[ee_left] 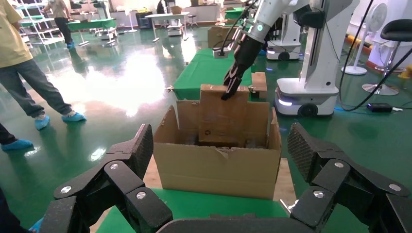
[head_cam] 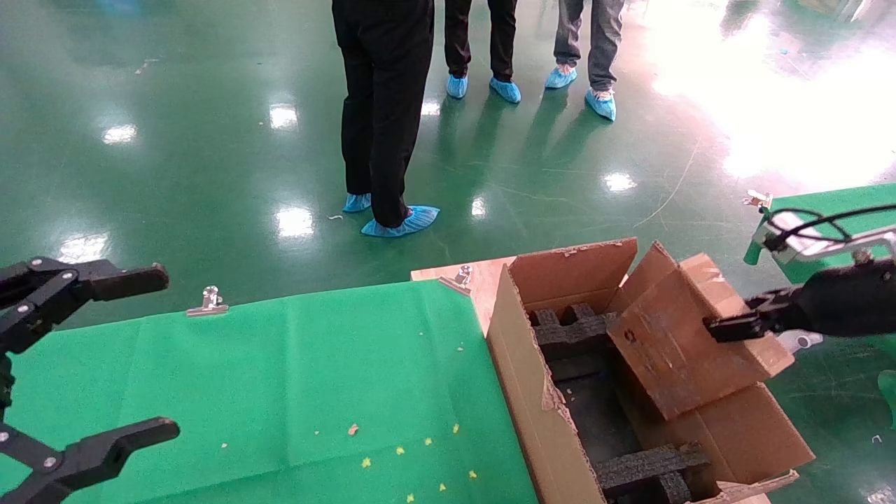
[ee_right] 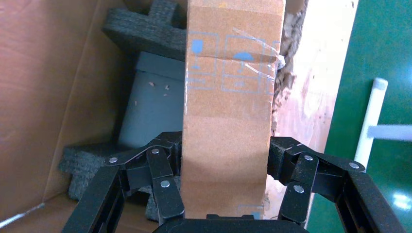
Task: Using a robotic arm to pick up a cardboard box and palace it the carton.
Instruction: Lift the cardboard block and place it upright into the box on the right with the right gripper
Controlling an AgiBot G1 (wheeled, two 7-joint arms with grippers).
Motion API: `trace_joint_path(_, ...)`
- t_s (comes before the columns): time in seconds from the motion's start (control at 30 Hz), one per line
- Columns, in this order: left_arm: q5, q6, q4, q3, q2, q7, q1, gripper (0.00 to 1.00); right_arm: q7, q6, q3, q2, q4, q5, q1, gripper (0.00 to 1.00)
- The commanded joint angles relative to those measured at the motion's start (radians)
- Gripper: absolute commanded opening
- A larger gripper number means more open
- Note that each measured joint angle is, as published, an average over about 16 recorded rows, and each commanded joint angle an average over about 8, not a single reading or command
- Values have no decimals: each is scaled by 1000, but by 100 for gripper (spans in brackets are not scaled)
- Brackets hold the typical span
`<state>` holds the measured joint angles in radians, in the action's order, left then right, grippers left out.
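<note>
The small cardboard box (head_cam: pixel 672 336) tilts over the open carton (head_cam: pixel 518 392), its lower end down inside between the flaps. My right gripper (head_cam: pixel 721 327), on the white robotic arm (ee_left: pixel 272 14), is shut on the box's upper end. In the right wrist view the fingers (ee_right: pixel 163 165) press both sides of the taped box (ee_right: pixel 228 121), above black foam inserts (ee_right: pixel 145 26) and the carton's wall (ee_right: pixel 43 97). My left gripper (head_cam: pixel 164 350) is open and empty over the green table's left edge. It faces the carton (ee_left: pixel 218 170) from a distance.
The carton stands at the right end of the green-covered table (head_cam: pixel 280 392), with foam inserts (head_cam: pixel 567 332) inside. Three people (head_cam: pixel 385 105) stand on the floor beyond. A second green table (head_cam: pixel 840 203) is at the right. A metal clip (head_cam: pixel 208 302) holds the cloth's far edge.
</note>
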<state>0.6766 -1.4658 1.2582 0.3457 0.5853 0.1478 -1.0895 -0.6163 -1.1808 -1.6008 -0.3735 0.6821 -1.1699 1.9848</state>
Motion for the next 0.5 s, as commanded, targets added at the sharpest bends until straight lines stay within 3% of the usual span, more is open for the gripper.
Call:
trace_joint_path(0.03, 0, 0, 0, 0, 0, 0, 0, 100, -49, 26, -4, 14, 28, 8, -21, 0)
trace_joint_path(0.27, 0, 0, 0, 0, 0, 0, 0, 100, -103, 76, -15, 37, 70, 11, -49, 0)
trace_joint_path(0.5, 0, 0, 0, 0, 0, 0, 0, 100, -92, 64, -13, 30, 62, 11, -43, 0)
